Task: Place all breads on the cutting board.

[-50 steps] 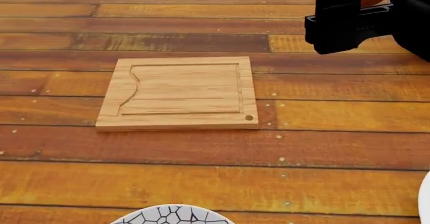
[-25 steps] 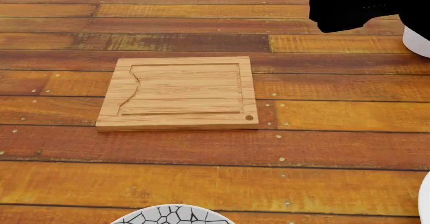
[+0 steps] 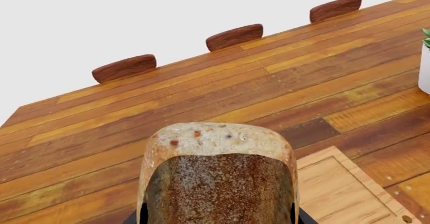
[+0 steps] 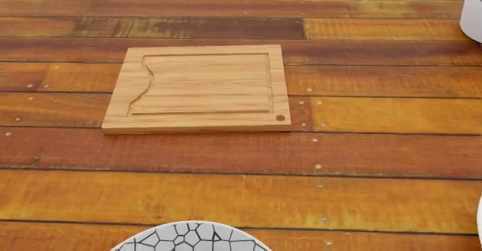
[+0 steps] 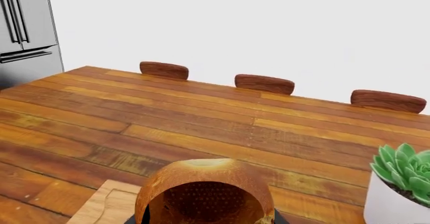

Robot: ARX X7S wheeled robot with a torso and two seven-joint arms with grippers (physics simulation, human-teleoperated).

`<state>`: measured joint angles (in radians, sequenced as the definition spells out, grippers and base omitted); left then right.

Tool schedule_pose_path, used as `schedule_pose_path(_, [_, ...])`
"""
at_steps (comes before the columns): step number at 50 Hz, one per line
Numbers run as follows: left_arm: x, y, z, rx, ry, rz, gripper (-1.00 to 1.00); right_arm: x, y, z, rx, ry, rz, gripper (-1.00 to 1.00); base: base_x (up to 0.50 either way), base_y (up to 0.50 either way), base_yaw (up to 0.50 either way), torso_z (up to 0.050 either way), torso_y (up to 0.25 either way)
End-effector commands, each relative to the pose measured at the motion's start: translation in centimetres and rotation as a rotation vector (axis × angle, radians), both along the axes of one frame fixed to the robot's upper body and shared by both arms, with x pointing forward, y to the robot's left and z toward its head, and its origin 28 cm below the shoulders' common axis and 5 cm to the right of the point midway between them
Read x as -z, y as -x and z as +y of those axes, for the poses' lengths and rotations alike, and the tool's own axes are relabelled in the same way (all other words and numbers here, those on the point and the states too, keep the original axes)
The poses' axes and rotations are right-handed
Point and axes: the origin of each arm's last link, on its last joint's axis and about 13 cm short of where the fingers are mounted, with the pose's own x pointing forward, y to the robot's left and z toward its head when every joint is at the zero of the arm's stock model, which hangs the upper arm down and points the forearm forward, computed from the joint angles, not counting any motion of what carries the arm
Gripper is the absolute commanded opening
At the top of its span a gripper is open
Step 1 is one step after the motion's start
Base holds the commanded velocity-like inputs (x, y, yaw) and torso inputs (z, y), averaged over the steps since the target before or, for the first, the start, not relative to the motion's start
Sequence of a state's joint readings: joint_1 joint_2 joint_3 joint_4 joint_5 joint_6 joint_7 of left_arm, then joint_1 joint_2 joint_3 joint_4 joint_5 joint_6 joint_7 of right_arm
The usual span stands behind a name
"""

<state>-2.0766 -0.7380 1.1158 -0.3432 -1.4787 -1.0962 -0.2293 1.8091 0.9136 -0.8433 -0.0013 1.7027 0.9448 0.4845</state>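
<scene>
Cutting board (image 4: 197, 87) has no bread on it yet. Left gripper (image 3: 218, 219) is closed on a speckled loaf (image 3: 218, 178); right gripper (image 5: 205, 219) is closed on a round roll (image 5: 205, 191). Both are held up in the air. Still gotta put both down on the board.

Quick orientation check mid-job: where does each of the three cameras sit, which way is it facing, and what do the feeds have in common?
Head view: on the robot's head, looking down at the bare cutting board; a black arm part at the top edge.
Left wrist view: above the left gripper, facing across the table toward chairs; the loaf fills the foreground.
Right wrist view: same direction; the round roll, succulent pot.
Shared: all three show the board.
</scene>
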Motion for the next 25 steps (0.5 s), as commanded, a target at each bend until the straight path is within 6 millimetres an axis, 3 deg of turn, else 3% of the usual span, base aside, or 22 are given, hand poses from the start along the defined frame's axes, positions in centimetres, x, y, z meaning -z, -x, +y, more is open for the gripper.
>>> schedule_pose_path(1, [-0.7,0.3,-0.1,-0.011,0.016,-0.01,-1.0,-0.8,0.0,0.1,-0.013,0.018,-0.027,-1.0,0.0,0.0,0.0,0.0,-0.25])
schedule_pose_path(12, [-2.1,0.5,-0.2,-0.02,0.022,-0.041,-1.0,-0.9,-0.1,0.1,-0.013,0.015,-0.026,-1.0,0.0,0.0,0.0,0.0,-0.25])
schedule_pose_path(25, [-2.2,0.4,-0.5,-0.014,0.015,-0.045,-1.0,-1.0,-0.5,0.2,-0.011,-0.003,-0.047,-1.0,0.0,0.0,0.0,0.0,-0.25])
